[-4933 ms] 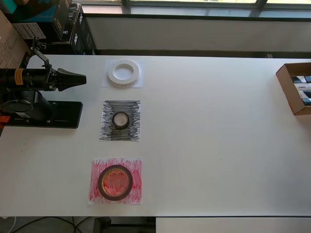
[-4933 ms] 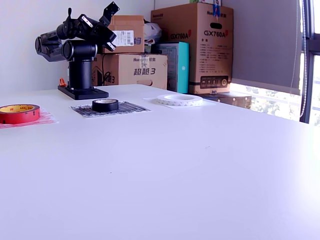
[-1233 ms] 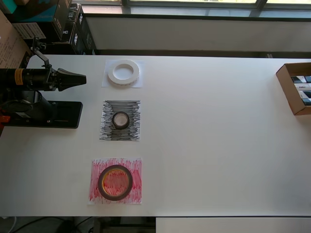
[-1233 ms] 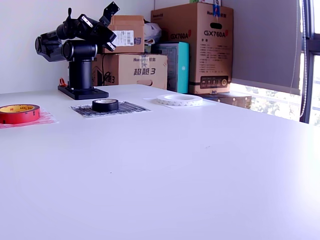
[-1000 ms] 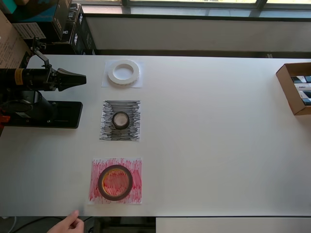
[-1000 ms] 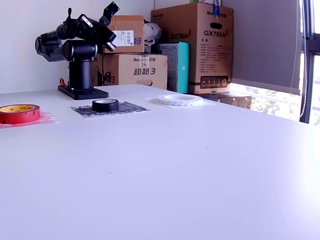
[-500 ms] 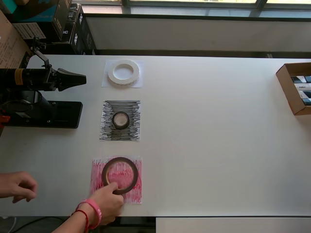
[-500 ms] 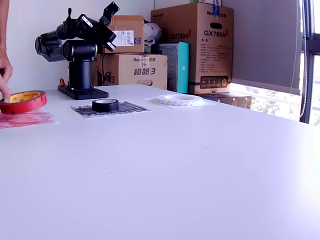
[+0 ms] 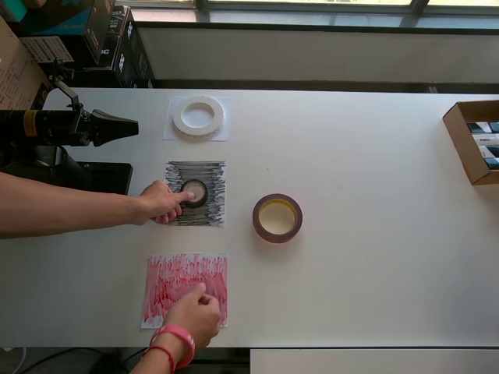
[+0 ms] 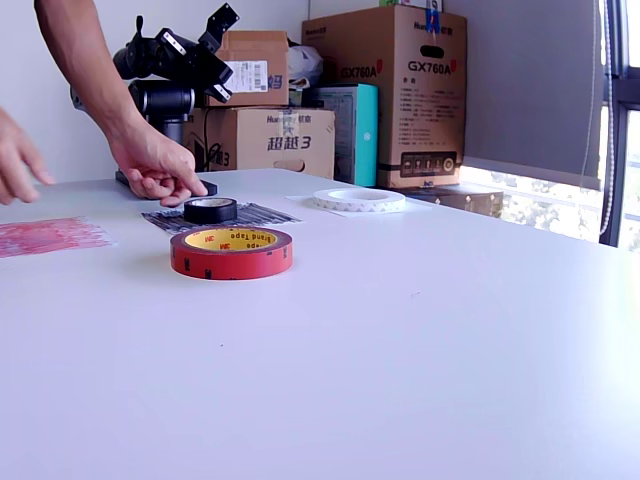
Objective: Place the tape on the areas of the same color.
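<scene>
The dark red-brown tape roll (image 9: 277,217) lies flat on bare table to the right of the black scribbled sheet (image 9: 212,175); it also shows in the exterior view (image 10: 231,252). The red scribbled sheet (image 9: 175,282) holds no roll. The small black roll (image 9: 194,192) sits on the black sheet, with a person's hand (image 9: 160,202) touching it. The white ring (image 9: 198,116) lies on the white sheet (image 9: 173,134). My gripper (image 9: 132,125) hangs folded at the overhead view's left, its tips together, empty, away from all rolls.
A second hand (image 9: 191,313) rests on the red sheet's near edge. The arm's black base (image 9: 105,176) stands left of the black sheet. An open cardboard box (image 9: 470,144) sits at the table's right edge. Cartons stand behind the table (image 10: 410,90).
A person's hands came in. The red-brown roll was lifted off the red sheet and set on bare table to its upper right. One hand now touches the black roll. The arm has not moved.
</scene>
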